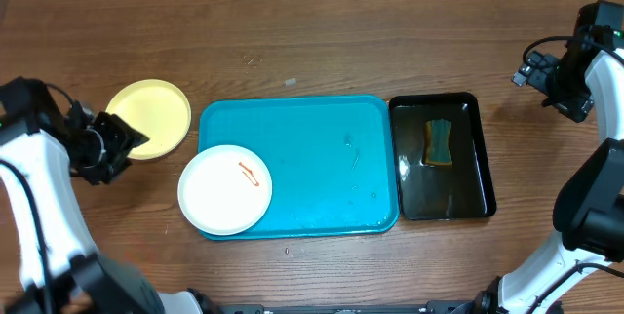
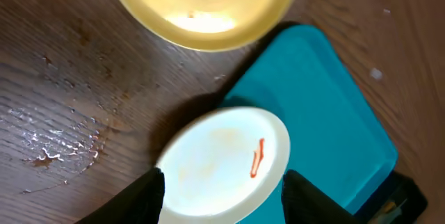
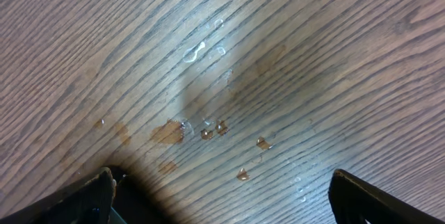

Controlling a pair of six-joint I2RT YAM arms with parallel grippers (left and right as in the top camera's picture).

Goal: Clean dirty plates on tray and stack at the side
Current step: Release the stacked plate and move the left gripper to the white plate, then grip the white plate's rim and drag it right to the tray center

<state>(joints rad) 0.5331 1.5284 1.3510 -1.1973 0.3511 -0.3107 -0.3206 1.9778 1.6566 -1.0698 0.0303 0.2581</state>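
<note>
A pale yellow-green plate (image 1: pixel 148 117) lies on the table left of the turquoise tray (image 1: pixel 322 129). A white plate (image 1: pixel 224 189) with an orange smear sits on the tray's front-left corner and overhangs its edge. Only one white plate shows. My left gripper (image 1: pixel 125 143) is open and empty beside the yellow plate's front-left rim. In the left wrist view the yellow plate (image 2: pixel 201 1) is at the top, the white plate (image 2: pixel 208 161) lies between the open fingers (image 2: pixel 224 177), and the tray (image 2: pixel 327 106) is at the right. My right gripper (image 1: pixel 548 78) is open and empty at the far right.
A smaller black tray (image 1: pixel 478 158) right of the turquoise tray holds a yellow-and-green sponge (image 1: pixel 439 142). Water drops lie on the wood near the left gripper (image 2: pixel 49 147) and under the right gripper (image 3: pixel 208 130).
</note>
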